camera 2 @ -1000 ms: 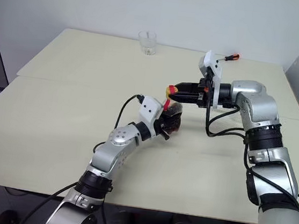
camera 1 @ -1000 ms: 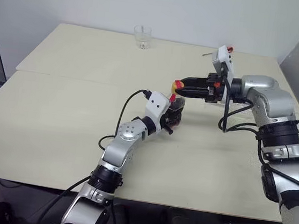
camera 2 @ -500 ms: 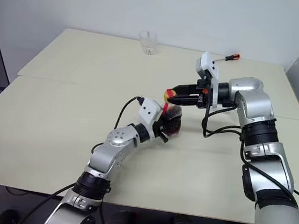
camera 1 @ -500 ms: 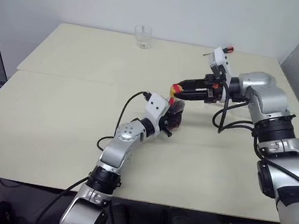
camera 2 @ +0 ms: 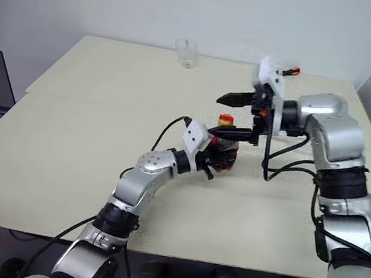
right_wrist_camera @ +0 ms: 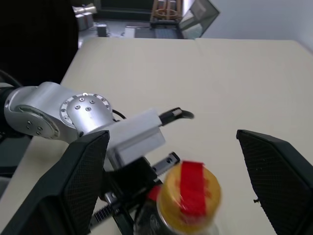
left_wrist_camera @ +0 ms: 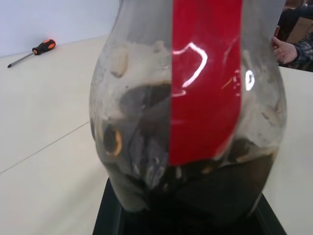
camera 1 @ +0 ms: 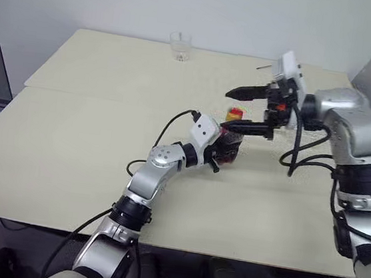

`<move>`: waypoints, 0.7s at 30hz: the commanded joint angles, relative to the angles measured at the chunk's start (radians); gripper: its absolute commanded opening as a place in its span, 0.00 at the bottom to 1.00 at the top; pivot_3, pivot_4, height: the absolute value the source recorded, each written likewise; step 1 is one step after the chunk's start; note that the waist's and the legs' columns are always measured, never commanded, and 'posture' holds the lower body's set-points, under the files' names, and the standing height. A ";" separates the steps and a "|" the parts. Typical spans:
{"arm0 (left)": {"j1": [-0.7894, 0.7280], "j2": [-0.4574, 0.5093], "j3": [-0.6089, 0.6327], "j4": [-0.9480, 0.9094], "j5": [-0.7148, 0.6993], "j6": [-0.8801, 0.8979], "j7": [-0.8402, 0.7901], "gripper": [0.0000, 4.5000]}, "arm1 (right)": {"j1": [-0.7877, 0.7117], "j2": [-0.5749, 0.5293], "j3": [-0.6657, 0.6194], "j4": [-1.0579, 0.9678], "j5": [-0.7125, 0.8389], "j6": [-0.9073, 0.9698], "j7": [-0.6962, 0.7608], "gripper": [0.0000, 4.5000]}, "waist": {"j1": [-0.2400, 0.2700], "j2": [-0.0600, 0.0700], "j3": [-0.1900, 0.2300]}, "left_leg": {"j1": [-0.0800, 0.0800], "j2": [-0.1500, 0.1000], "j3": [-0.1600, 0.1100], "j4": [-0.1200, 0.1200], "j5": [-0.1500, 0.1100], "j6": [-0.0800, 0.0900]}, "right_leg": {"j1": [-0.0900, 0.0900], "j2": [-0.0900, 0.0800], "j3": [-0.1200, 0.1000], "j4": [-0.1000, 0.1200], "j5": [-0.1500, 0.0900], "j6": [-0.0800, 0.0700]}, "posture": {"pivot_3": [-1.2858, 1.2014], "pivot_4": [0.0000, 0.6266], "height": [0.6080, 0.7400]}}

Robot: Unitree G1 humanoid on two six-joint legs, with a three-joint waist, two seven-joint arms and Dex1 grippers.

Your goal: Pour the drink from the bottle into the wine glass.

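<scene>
The robot is at the cap step, before any pouring. The left gripper (camera 2: 218, 157) squeezes the round body of the bottle (camera 2: 225, 151) and holds it up over the middle of the table (camera 1: 92, 135). The right gripper (camera 2: 234, 116) hangs just above the bottle with its two black fingers spread wide apart, one above the cap and one beside the neck. The yellow cap (right_wrist_camera: 191, 198), with its red strip, sits on top of the bottle, and the open fingers are not touching it. So it looks like the cap has to be gripped and twisted off next. For that, the right fingers need to come in and close on the cap, while the left gripper holds the bottle tight so it does not spin. It is hard to tell if the cap is loose or screwed down. The dark drink (left_wrist_camera: 195, 196) fills just the low part of the bottle, and the red label (left_wrist_camera: 205, 83) hides some of it. A short clear tumbler (camera 1: 179, 46) stands far off at the back edge of the table, and a screwdriver (camera 2: 288, 71) lies at the back on the right. A person's hand (left_wrist_camera: 286, 49) peeks in at the edge of the left wrist view.
</scene>
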 commanded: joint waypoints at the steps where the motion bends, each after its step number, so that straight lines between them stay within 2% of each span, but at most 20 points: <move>1: -0.035 0.018 0.001 0.003 -0.029 -0.056 -0.070 0.20 | 0.039 -0.054 -0.154 -0.149 0.084 0.086 -0.098 1.00 | 0.000 0.000 0.000 | 0.000 0.000 0.000 0.000 0.000 0.000 | 0.000 0.000 0.000 0.000 0.000 0.000 | 0.52 0.24 1.00; 3: -0.043 0.027 0.003 0.024 -0.034 -0.076 -0.109 0.20 | 0.081 -0.069 -0.241 -0.236 0.130 0.157 -0.189 1.00 | 0.003 0.000 0.000 | 0.000 0.000 0.000 0.000 0.000 0.000 | 0.000 0.000 -0.001 0.000 0.000 0.000 | 0.52 0.24 1.00; 6: -0.072 0.033 0.015 0.066 -0.066 -0.124 -0.187 0.20 | 0.181 -0.024 -0.369 -0.456 0.256 0.328 -0.373 1.00 | 0.002 0.000 0.000 | 0.000 0.000 0.000 -0.001 0.000 0.000 | 0.000 -0.001 0.000 0.000 0.000 0.000 | 0.52 0.24 1.00; 9: -0.098 0.035 0.023 0.101 -0.093 -0.143 -0.251 0.20 | 0.295 0.001 -0.402 -0.672 0.332 0.465 -0.521 1.00 | 0.001 0.000 0.000 | 0.000 0.001 -0.002 -0.001 0.000 0.000 | 0.000 -0.001 0.000 0.000 -0.001 0.000 | 0.52 0.24 1.00; 13: -0.109 0.047 0.009 0.120 -0.103 -0.149 -0.320 0.20 | 0.345 0.085 -0.489 -0.848 0.443 0.638 -0.761 1.00 | -0.007 0.000 0.000 | 0.001 0.000 -0.002 0.000 0.000 0.000 | 0.000 0.000 0.001 0.001 -0.002 0.002 | 0.52 0.24 1.00; 16: -0.119 0.047 0.008 0.145 -0.097 -0.160 -0.340 0.20 | 0.357 0.165 -0.521 -0.959 0.456 0.761 -0.942 1.00 | -0.006 0.001 0.000 | 0.001 0.001 -0.002 0.000 0.000 0.000 | 0.001 0.000 0.000 0.001 -0.003 0.005 | 0.52 0.24 1.00; 21: -0.136 0.037 0.001 0.192 -0.070 -0.200 -0.340 0.20 | 0.308 0.340 -0.477 -1.063 0.394 0.912 -1.173 1.00 | -0.006 0.001 0.000 | 0.000 0.001 -0.002 0.001 0.000 0.000 | 0.001 0.001 0.001 0.001 -0.003 0.005 | 0.52 0.24 1.00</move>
